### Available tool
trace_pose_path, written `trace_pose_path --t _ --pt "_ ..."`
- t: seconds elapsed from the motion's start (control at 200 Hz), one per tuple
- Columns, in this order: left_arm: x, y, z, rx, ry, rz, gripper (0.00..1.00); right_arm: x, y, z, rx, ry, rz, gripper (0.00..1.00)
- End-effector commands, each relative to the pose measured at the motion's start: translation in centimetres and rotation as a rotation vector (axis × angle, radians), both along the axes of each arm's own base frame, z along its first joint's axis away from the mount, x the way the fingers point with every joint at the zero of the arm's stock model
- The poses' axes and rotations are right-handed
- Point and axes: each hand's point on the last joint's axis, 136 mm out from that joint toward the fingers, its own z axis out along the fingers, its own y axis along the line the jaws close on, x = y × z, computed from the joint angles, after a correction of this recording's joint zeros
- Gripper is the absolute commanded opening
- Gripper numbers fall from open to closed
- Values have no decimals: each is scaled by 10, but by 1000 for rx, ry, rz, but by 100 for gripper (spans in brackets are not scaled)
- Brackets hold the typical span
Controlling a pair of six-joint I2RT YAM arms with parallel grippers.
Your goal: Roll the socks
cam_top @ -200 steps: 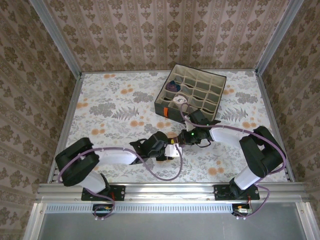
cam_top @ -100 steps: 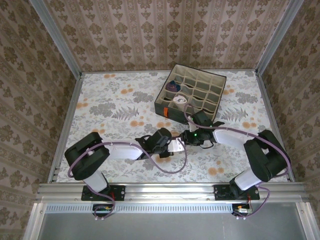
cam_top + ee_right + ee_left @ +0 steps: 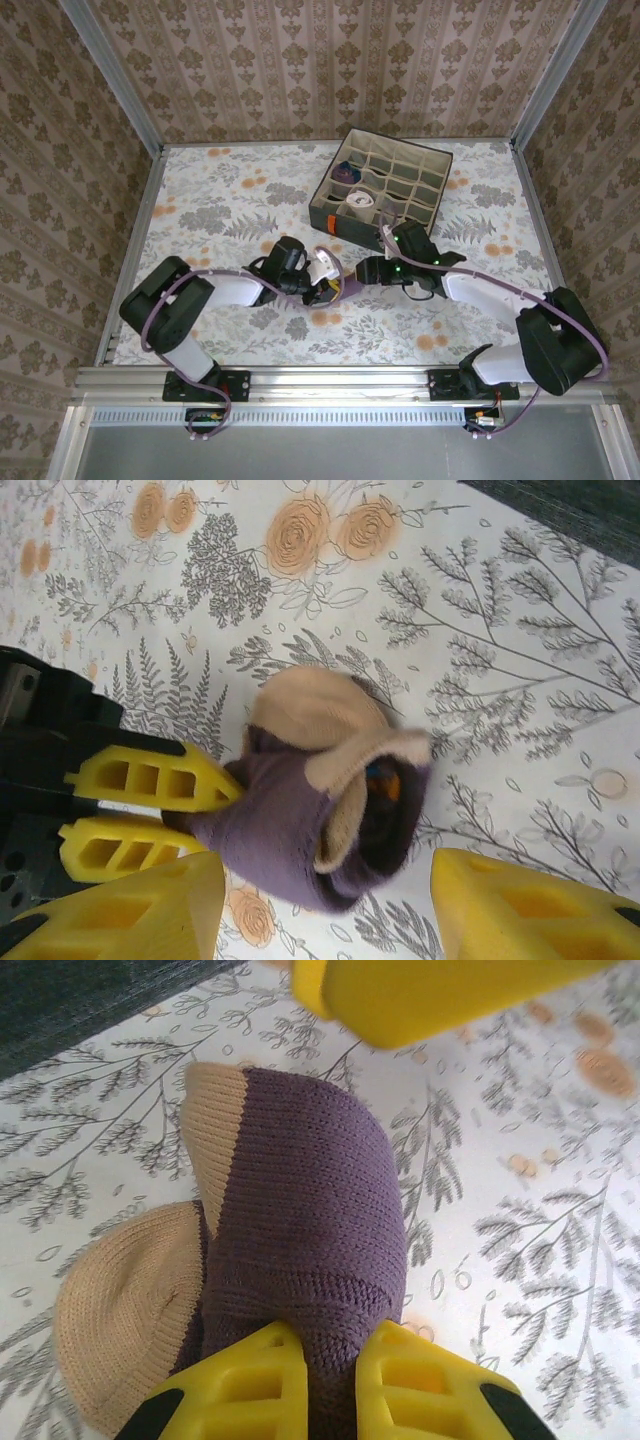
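The purple sock with tan heel [image 3: 343, 287] lies bunched into a loose roll on the floral table [image 3: 220, 200], about mid-table and on the near side of the grey box [image 3: 350, 228]. The left claw [image 3: 322, 272] is clamped narrow on one end of it. In the left wrist view its yellow fingers [image 3: 265, 1385] pinch the purple knit, and the tan heel bulges out to the left of the grip. The right claw [image 3: 330, 915] stands wide. Its two yellow tips flank the roll without touching it, and the sock's open end, tan edge showing, faces it. From above, the right claw [image 3: 366, 272] sits just beside the sock, opposite the left one. In the box, a white sock [image 3: 356, 200] fills one near cell.
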Motion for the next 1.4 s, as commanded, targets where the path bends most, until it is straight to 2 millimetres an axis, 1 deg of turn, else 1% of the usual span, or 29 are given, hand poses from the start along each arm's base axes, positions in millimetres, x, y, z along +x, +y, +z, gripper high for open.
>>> trace_pose_path --t 0.0,0.155,0.28,0.365,0.445,0.53,0.62,0.67,0.715,0.735,0.75,0.815,0.86,1.005,1.075,1.135,1.25,1.325,1.395 --pt "-25 3 -13 -53 226 -34 0 6 15 -5 51 1 39 57" --pt "-24 1 -18 -93 262 -18 0 5 23 -20 48 61 53 56" --pt "-24 1 -23 -91 264 -11 0 2 24 -26 39 98 56 56" --pt "-22 1 -25 -83 250 -7 0 -2 27 -30 45 139 70 53" --pt "-18 1 -26 -66 232 -1 0 -8 31 -36 44 189 84 49" --pt "-14 1 -25 -44 197 6 0 -15 32 -46 31 250 96 39" --pt "-9 3 -21 -5 137 14 16 -21 28 -58 -4 299 79 24" --pt "-7 3 -17 15 95 16 26 -22 24 -62 -27 315 62 17" --pt "-4 4 -12 30 58 18 31 -23 20 -65 -49 327 51 13" --pt "-5 4 -8 30 46 11 33 -24 19 -66 -56 330 48 12" --pt "-1 5 -6 43 20 26 34 -24 19 -66 -59 331 46 12" --pt "3 7 5 63 -44 38 38 -23 16 -67 -77 334 37 11" --pt "7 9 14 74 -86 52 40 -23 15 -68 -86 336 33 11" --pt "18 16 55 66 -254 103 42 -23 14 -67 -93 342 35 11" --pt "14 17 64 126 -378 84 43 -24 15 -67 -97 342 40 10" --pt "8 15 62 222 -491 43 46 -24 16 -66 -102 342 47 11" --pt "12 15 47 416 -610 44 48 -25 16 -65 -108 346 51 11" --pt "7 9 38 478 -659 16 49 -25 16 -66 -112 352 50 11" --pt "1 2 27 501 -663 -12 49 -25 16 -67 -115 357 49 11"
